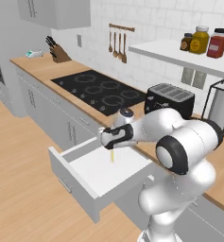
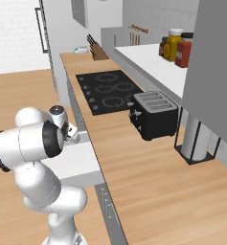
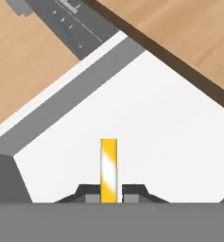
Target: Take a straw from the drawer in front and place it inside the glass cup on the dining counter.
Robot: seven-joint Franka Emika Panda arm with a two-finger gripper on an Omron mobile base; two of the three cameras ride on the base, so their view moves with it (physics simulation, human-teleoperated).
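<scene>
The drawer (image 1: 101,177) stands pulled out from the cabinet under the wall worktop, its white inside (image 3: 146,127) bare. My gripper (image 1: 111,147) hangs just above the drawer, pointing down. It is shut on the straw (image 3: 108,169), a thin yellow stick with a pale stripe held between the two fingertips. The straw (image 1: 111,155) hangs straight down from the fingers, its lower end just over the drawer floor. In the right base view the arm's own body covers most of the gripper, and the drawer (image 2: 81,160) shows behind it. The glass cup and the dining counter are out of view.
The wall worktop (image 1: 47,71) carries a black hob (image 1: 99,90), a black toaster (image 1: 170,99), a knife block (image 1: 59,52) and a metal-framed paper-towel holder (image 2: 196,139). A shelf (image 1: 179,49) holds several jars. Wooden floor (image 1: 19,179) lies left of the drawer.
</scene>
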